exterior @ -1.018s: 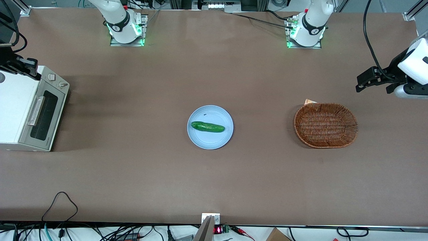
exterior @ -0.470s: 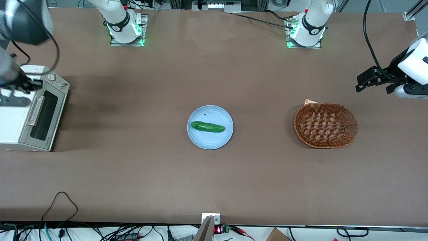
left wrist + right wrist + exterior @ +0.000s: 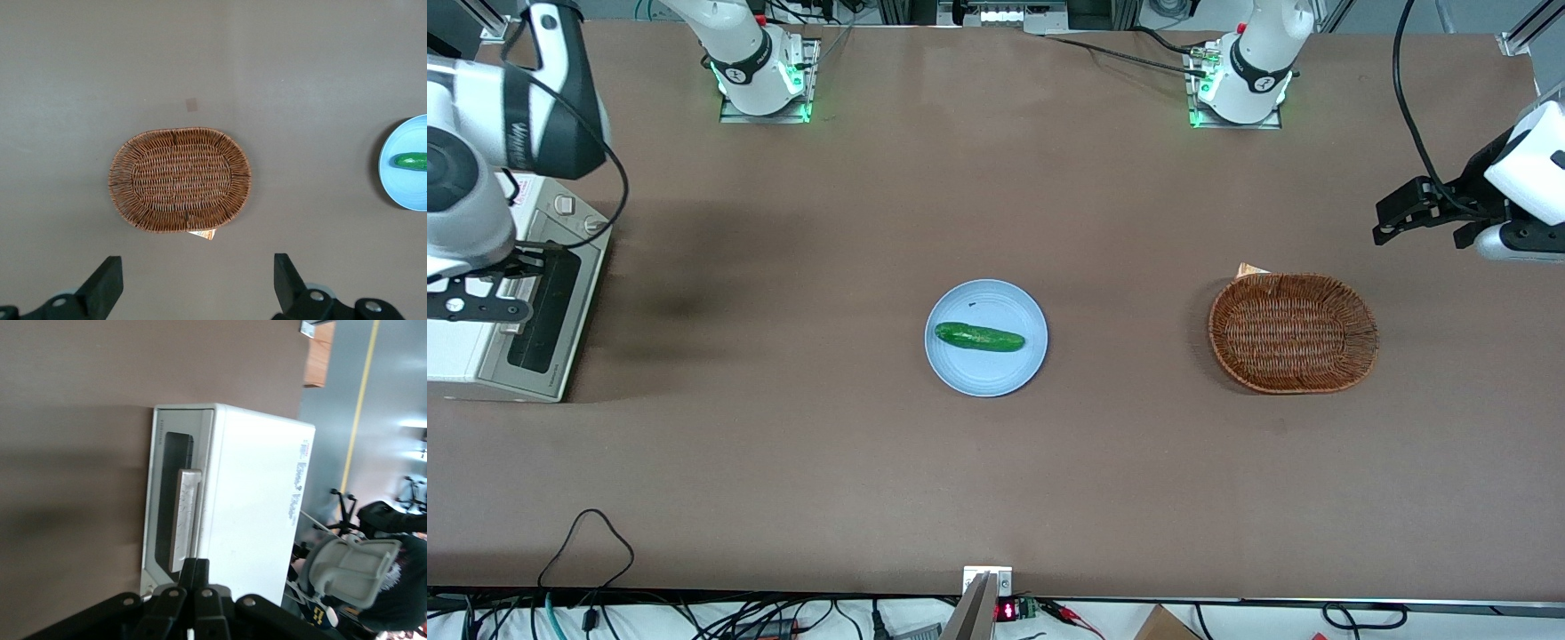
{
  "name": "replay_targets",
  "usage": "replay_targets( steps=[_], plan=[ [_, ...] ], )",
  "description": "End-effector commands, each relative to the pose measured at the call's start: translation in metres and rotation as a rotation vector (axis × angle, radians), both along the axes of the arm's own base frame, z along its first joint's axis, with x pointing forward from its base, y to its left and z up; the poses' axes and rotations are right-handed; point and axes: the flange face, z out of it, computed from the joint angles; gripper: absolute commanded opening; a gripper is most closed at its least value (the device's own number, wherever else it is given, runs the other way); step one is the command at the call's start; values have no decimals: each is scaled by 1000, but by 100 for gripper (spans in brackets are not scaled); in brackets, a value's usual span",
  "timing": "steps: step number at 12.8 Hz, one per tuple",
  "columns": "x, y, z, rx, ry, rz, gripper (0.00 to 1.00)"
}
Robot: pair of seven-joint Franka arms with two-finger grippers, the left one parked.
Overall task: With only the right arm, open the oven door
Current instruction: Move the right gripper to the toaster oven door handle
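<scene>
The white toaster oven point(image 3: 458, 356) stands at the working arm's end of the table. Its oven door point(image 3: 551, 333) is closed flat against the oven's front, dark glass showing. In the right wrist view the oven door point(image 3: 175, 457) and its silver bar handle point(image 3: 185, 517) show whole. The right arm point(image 3: 480, 142) hangs over the oven. My gripper point(image 3: 538, 258) hovers above the handle end of the door, covering most of the handle in the front view. The gripper point(image 3: 195, 568) is shut, fingers pressed together with nothing between them, and clear of the handle.
Two knobs point(image 3: 563, 204) sit on the oven's control strip beside the door. A blue plate point(image 3: 985, 378) with a cucumber point(image 3: 978, 337) lies mid-table. A wicker basket point(image 3: 1292, 332) sits toward the parked arm's end, also seen as basket point(image 3: 180, 180).
The right arm has swung in over the oven from the table's edge. Its gripper moved nearer the front camera, from the oven's top to above the door handle. The door stays closed.
</scene>
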Motion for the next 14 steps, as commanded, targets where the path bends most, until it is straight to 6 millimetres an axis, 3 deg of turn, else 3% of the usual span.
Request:
replay_targets(
  steps=[1,6,8,11,14],
  plan=[
    [-11,12,-42,-124,-45,0,0],
    [-30,4,-119,-303,-143,36,0],
    [-29,2,-132,-337,-143,48,0],
    [-26,-18,-148,-379,-146,65,0],
    [-26,-18,-159,-376,-152,58,0]
  ],
)
